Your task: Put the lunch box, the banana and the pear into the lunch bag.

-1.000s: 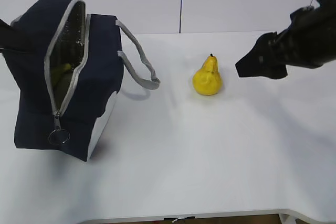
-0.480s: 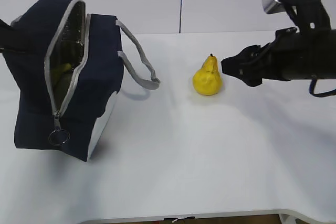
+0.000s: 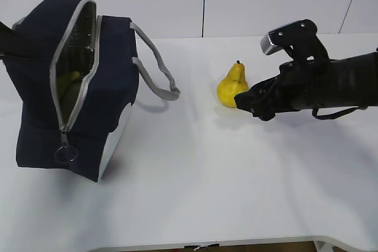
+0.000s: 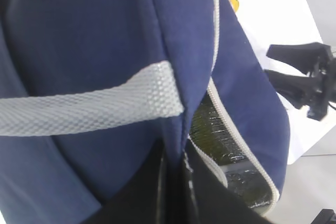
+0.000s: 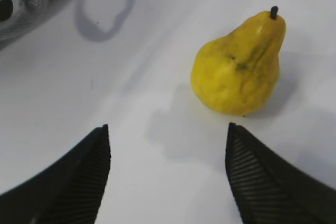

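- pear (image 3: 232, 88): stands upright on the white table (image 3: 236, 169), right of centre in the exterior view, stem up; upper right of the right wrist view, beyond the fingertips and not yet between them.
- handling, judged: firm, smooth, rounded skin, likely light; could roll or slip out if pinched at the narrow neck. best hold looks to be across the wide belly.
- right gripper (image 3: 247, 103): jaws wide, nothing held, low over the table, just beside the pear's lower right in the exterior view.
- left gripper (image 4: 173, 174): closed on the bag's fabric edge at bottom centre of the left wrist view.
- lunch bag (image 3: 112, 87): far left, well apart from the pear, zipper open. something yellow-green shows inside; cannot tell what.
- grey handle (image 3: 156, 69) hangs toward the pear; it may snag on the carry over.
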